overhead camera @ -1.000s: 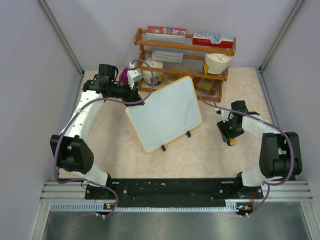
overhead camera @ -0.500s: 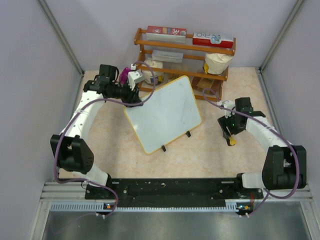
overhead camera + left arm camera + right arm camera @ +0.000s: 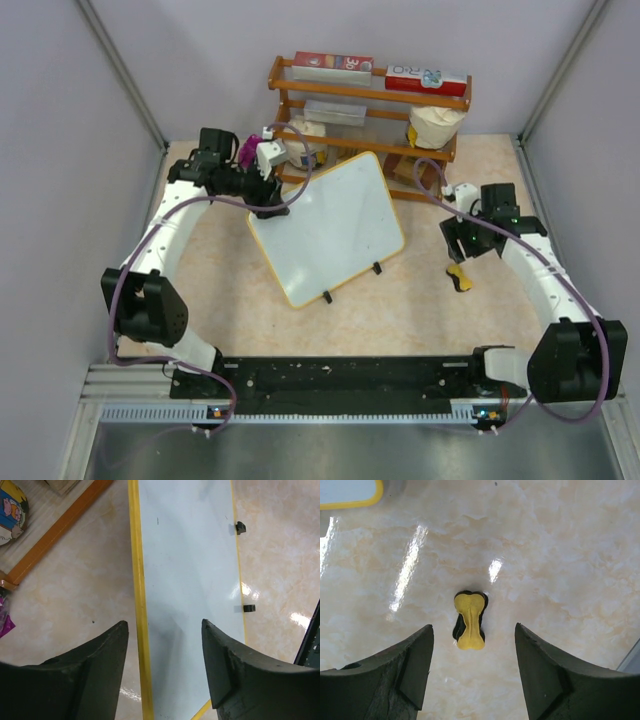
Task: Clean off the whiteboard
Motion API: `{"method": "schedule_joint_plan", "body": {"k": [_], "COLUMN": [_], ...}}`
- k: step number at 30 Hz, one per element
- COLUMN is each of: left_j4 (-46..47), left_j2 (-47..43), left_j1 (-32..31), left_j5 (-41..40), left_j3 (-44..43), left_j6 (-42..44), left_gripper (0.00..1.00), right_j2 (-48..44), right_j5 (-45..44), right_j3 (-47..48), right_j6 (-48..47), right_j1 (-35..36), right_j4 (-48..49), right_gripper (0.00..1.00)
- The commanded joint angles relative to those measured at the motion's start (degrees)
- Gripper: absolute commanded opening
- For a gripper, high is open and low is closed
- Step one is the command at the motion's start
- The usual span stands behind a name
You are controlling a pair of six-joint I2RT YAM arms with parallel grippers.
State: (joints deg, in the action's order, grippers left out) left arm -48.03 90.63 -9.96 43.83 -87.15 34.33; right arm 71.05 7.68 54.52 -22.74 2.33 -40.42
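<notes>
The whiteboard (image 3: 328,228) sits in the middle of the table (image 3: 400,320), with its two feet (image 3: 327,297) at its near edge. Behind the whiteboard, close to its far corner, stands a shelf rack (image 3: 370,95). At the whiteboard's far left corner is the left gripper (image 3: 268,203), one finger over the board and the other over the table beside it. To the right of the whiteboard, apart from it, a small bone-shaped piece (image 3: 459,279) lies on the table, and the right gripper (image 3: 460,250) hangs above this piece.

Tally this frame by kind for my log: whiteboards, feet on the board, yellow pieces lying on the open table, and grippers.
whiteboard: 1
black feet on its near edge: 2
yellow bone-shaped piece: 1
grippers, both open: 2 (left gripper, right gripper)
Total: 6
</notes>
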Motion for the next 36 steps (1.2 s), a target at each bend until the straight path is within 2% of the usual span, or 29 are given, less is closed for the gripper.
{"method": "schedule_joint_plan", "body": {"k": [1, 7, 10, 12, 15, 16, 18, 21, 22, 30, 36], "left_j4": [2.41, 5.66, 10.22, 14.97, 22.16, 24.19, 28.23, 29.74, 30.71, 38.45, 43.19], "left_j2": [-0.45, -2.56, -5.10, -7.56, -11.17, -12.05, -14.77, -17.67, -18.55, -28.57, -33.32], "left_j1": [-0.33, -0.33, 0.20, 0.72, 2.57, 3.79, 5.38, 8.89, 11.16, 16.72, 19.80], "left_j5": [0.81, 0.29, 0.02, 0.02, -0.41, -0.68, -1.38, -2.78, -3.92, -23.06, -26.78], "left_j3": [-2.76, -2.85, -1.44, 0.49, 3.91, 4.97, 7.43, 9.19, 9.80, 22.98, 31.95], "left_j6": [-1.36, -4.52, -7.94, -10.23, -15.77, -19.17, -22.27, -27.02, -29.64, -33.62, -36.43], "left_gripper": [0.67, 0.76, 0.79, 0.84, 0.94, 0.95, 0.99, 0.99, 0.99, 0.99, 0.99], "right_j2": [-2.67, -4.16, -4.86, -5.21, -5.92, -6.09, -6.62, -7.15, -7.32, -10.83, -15.05], "right_j5": [1.81, 2.95, 4.00, 4.80, 4.97, 4.97, 5.15, 4.36, 3.58, -1.35, -2.50], "right_j3": [3.13, 4.54, 5.68, 6.56, 7.79, 7.88, 8.41, 9.64, 10.07, 13.24, 13.07], "right_j6": [1.03, 1.74, 2.61, 3.40, 5.60, 6.04, 7.09, 7.89, 8.15, 14.92, 16.15], "right_j1": [-0.74, -0.83, -0.75, -0.75, -0.75, -0.75, -0.75, -0.75, -0.66, -0.75, -0.75], "right_j4": [-1.67, -2.20, -2.29, -2.20, -0.98, -0.62, 0.43, 0.87, 1.13, 5.17, 7.55], "right_gripper": [0.65, 0.65, 0.65, 0.66, 0.73, 0.83, 0.88, 0.93, 0.99, 0.99, 0.99]}}
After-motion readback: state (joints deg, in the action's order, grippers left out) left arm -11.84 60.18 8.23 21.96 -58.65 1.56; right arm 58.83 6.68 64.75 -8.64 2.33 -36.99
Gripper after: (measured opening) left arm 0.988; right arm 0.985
